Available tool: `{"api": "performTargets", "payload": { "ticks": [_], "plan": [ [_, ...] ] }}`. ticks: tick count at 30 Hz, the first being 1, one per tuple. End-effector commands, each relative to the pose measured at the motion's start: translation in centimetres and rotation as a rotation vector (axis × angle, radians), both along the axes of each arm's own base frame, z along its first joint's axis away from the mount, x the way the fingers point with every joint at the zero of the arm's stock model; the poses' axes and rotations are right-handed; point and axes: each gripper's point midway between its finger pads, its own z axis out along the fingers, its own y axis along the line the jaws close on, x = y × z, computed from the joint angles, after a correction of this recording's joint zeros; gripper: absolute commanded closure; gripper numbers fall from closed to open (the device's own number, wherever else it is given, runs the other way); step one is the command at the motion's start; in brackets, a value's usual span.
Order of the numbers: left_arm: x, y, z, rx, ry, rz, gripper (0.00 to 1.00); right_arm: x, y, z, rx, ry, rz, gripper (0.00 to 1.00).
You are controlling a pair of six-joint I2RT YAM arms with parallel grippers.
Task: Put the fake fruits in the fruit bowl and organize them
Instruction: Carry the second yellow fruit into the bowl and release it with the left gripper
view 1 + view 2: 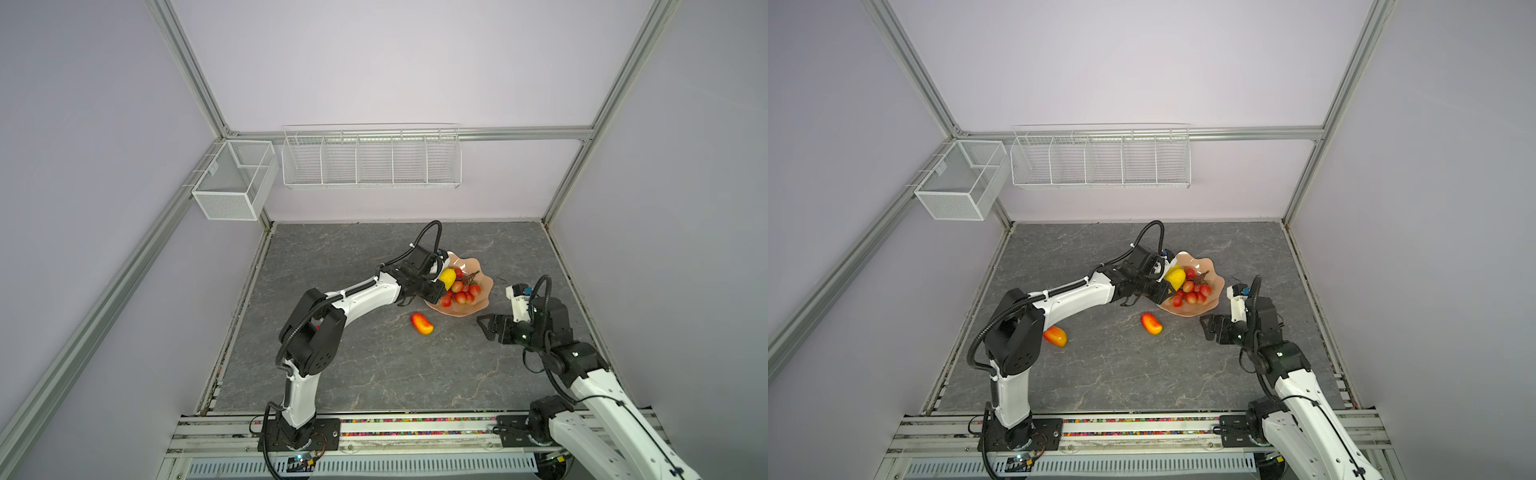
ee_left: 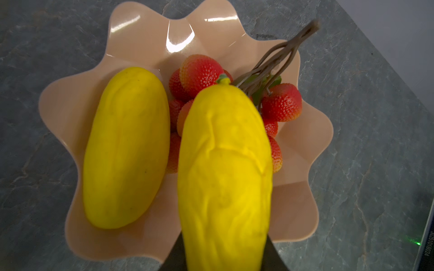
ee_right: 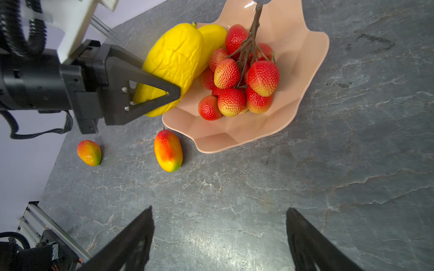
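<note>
1. The left gripper (image 1: 439, 283) is clamped partway shut on a yellow fruit (image 2: 225, 176), holding it over the bowl (image 3: 234, 137) at the rim on that arm's side.
2. The second yellow fruit (image 2: 126, 147) lies in the bowl just beside the held one, and the lychee bunch (image 3: 237, 77) lies there too.
3. The near mango (image 3: 168, 150) lies on the surface (image 3: 328, 187) just beside the bowl. The far mango (image 3: 89, 152) lies well apart.
4. The right gripper (image 3: 219, 211) is spread wide and empty, above bare surface near the bowl.

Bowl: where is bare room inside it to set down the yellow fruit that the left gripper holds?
Bare: the bowl floor past the lying yellow fruit and the red bunch, on the side away from the left gripper; also the strip between bunch and rim facing the right gripper. Crowded: the middle, under the held yellow fruit.
</note>
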Motion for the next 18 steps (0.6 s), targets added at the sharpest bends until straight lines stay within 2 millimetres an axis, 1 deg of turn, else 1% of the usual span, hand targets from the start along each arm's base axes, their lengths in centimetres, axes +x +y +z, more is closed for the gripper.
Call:
{"api": "performTargets", "payload": {
  "ticks": [1, 5, 8, 10, 11, 13, 14, 16, 18],
  "plan": [
    [0.5, -0.6, 0.2, 0.017, -0.025, -0.006, 0.68, -0.2, 0.0, -0.7, -0.008, 0.014, 0.015, 0.11],
    [0.7, -0.8, -0.5, 0.034, -0.015, -0.011, 0.62, 0.0, 0.1, -0.7, -0.007, 0.014, 0.022, 0.11],
    [0.7, -0.9, 0.0, 0.036, -0.026, -0.008, 0.54, 0.0, 0.3, -0.7, -0.01, 0.01, 0.035, 0.11],
    [0.7, -0.7, 0.9, 0.021, -0.044, -0.004, 0.48, 0.1, 0.6, -0.5, -0.007, -0.001, 0.055, 0.11],
    [0.6, -0.6, 1.7, 0.008, -0.059, -0.002, 0.36, 0.1, 0.7, -0.3, -0.005, -0.008, 0.067, 0.11],
    [0.6, -0.3, 3.1, -0.013, -0.085, 0.005, 0.28, 0.2, 1.0, 0.0, -0.002, -0.019, 0.088, 0.12],
    [0.6, -0.1, 4.0, -0.021, -0.101, 0.011, 0.26, 0.2, 1.2, 0.2, 0.0, -0.024, 0.097, 0.12],
    [0.4, 0.5, 5.2, -0.025, -0.123, 0.019, 0.25, 0.3, 1.6, 0.7, 0.004, -0.043, 0.119, 0.12],
    [0.0, 1.7, 6.5, -0.023, -0.146, 0.043, 0.24, 0.3, 2.4, 1.4, 0.006, -0.071, 0.151, 0.12]
  ]
}}
